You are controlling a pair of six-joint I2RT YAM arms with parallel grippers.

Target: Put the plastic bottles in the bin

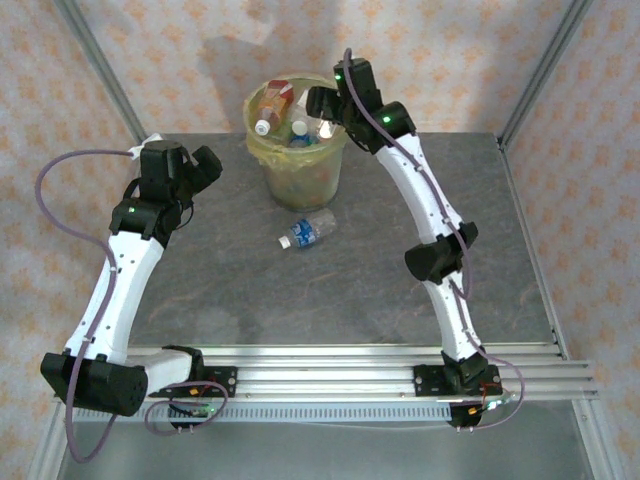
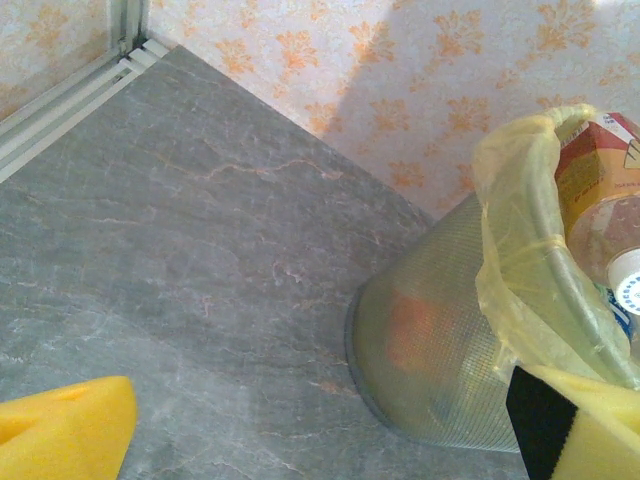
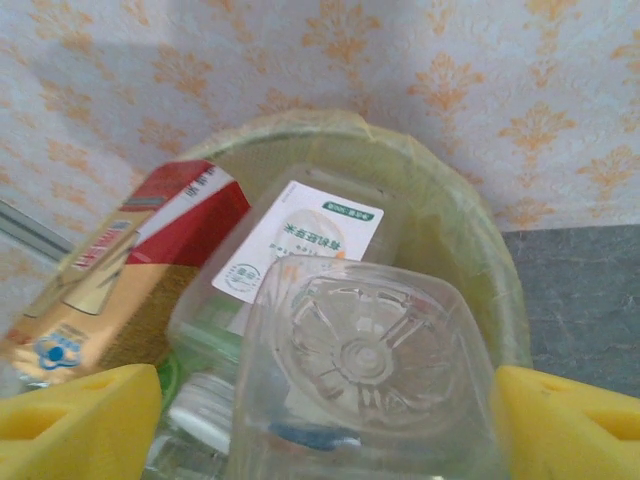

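The right arm [image 1: 430, 200] climbs from its base at the near right edge, bends at the elbow and leans in toward the bin [image 1: 297, 170], so its wrist sits above the bin's right rim. The right claw [image 1: 325, 105] points down into the opening. In the wrist view its yellow pads [image 3: 80, 420] stand wide apart on either side of a clear bottle [image 3: 360, 370], seen bottom-on. There is a plain gap on the left side, and I cannot tell whether the right pad touches. The claw is slack, gripping nothing. That bottle rests on the heap of bottles [image 1: 290, 110] already in the bin, beside a red-labelled one [image 3: 150, 240] and a white-labelled one [image 3: 300, 240].

The left arm [image 1: 120, 270] arches up from the near left corner, its wrist turned toward the bin from the left. The left claw [image 1: 207, 165] hangs above the table [image 1: 200, 290], near the bin but apart from it. Its pads [image 2: 60, 430] are spread wide with only bare table between them.

One loose bottle [image 1: 307, 230] lies on its side on the table just in front of the bin, between the arms, with its white cap toward the near left.
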